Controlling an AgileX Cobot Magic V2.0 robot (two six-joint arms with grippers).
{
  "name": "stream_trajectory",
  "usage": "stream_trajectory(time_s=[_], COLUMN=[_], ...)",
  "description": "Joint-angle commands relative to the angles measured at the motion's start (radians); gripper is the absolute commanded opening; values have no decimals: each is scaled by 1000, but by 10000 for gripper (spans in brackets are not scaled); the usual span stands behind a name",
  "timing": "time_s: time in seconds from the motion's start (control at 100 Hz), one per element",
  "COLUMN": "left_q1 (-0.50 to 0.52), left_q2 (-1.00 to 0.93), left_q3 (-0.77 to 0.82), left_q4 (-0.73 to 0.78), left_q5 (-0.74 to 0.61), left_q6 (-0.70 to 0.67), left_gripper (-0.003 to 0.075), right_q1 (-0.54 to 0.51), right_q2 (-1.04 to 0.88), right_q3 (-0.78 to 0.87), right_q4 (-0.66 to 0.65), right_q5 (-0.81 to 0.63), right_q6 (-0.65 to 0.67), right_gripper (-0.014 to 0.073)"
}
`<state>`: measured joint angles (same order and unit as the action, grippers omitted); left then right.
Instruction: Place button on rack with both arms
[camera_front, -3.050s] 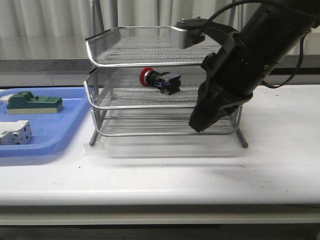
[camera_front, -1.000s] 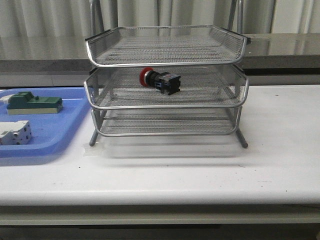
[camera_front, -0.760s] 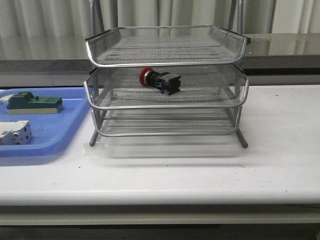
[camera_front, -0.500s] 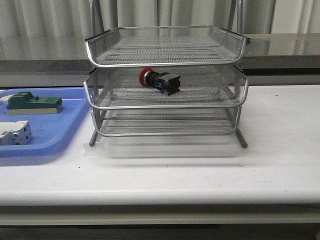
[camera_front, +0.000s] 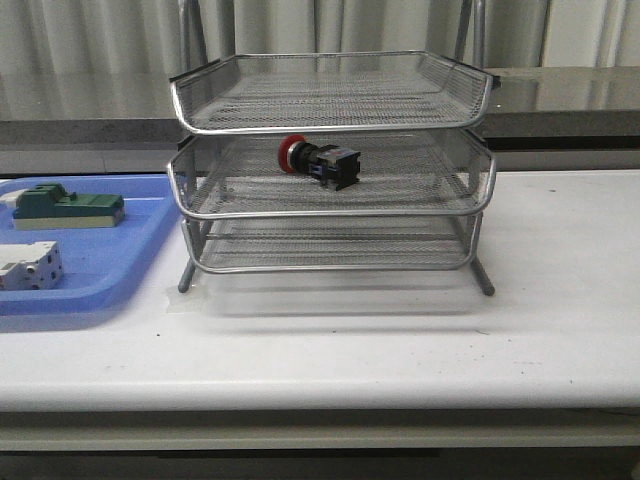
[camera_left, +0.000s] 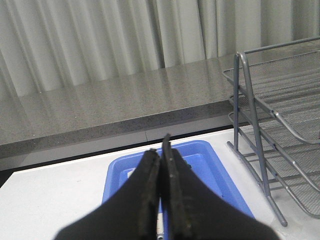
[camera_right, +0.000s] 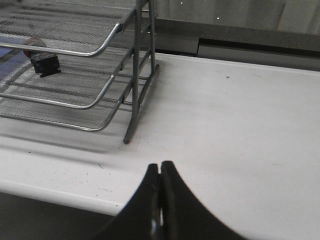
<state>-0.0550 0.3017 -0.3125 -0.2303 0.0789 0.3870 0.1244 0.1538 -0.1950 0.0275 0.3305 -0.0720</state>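
The button (camera_front: 320, 161), red cap to the left and black-and-blue body behind it, lies on its side on the middle tier of the silver wire-mesh rack (camera_front: 330, 212). In the right wrist view the button (camera_right: 44, 64) shows through the mesh of the rack (camera_right: 135, 75). Neither arm appears in the front view. My left gripper (camera_left: 161, 150) is shut and empty, held up in front of the blue tray, with the rack (camera_left: 252, 117) off to one side. My right gripper (camera_right: 160, 167) is shut and empty over the white table near its front edge, well away from the rack.
A blue plastic tray (camera_front: 120, 275) sits left of the rack, holding a green block (camera_front: 68, 208) and a white terminal block (camera_front: 30, 266). The tray (camera_left: 212, 167) also shows beyond the left fingers. A grey ledge and curtains stand behind the table (camera_front: 560, 300).
Earlier the right arm stood in front of the rack's right side; it has since pulled out of the front view. The button has stayed on the middle tier.
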Motion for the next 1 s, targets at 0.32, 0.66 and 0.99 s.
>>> stream_trajectory(time_s=[0.32,0.66,0.99], left_q1=[1,1,1], left_q2=[7,7,7], left_q3=[-27,-25,-25], left_q4=[-10,-10,-10], left_q5=[-85,-85,-85], left_q6=[-8,-8,-8], left_gripper=[-20,-20,-20], right_q1=[-106,-116,-116], right_q2=[-185,-185,-185], right_q3=[175,205,205], right_q4=[-17,-17,-17], right_q5=[-225,-275,-273], right_q6=[51,54,54], right_gripper=[-60,-60,-60])
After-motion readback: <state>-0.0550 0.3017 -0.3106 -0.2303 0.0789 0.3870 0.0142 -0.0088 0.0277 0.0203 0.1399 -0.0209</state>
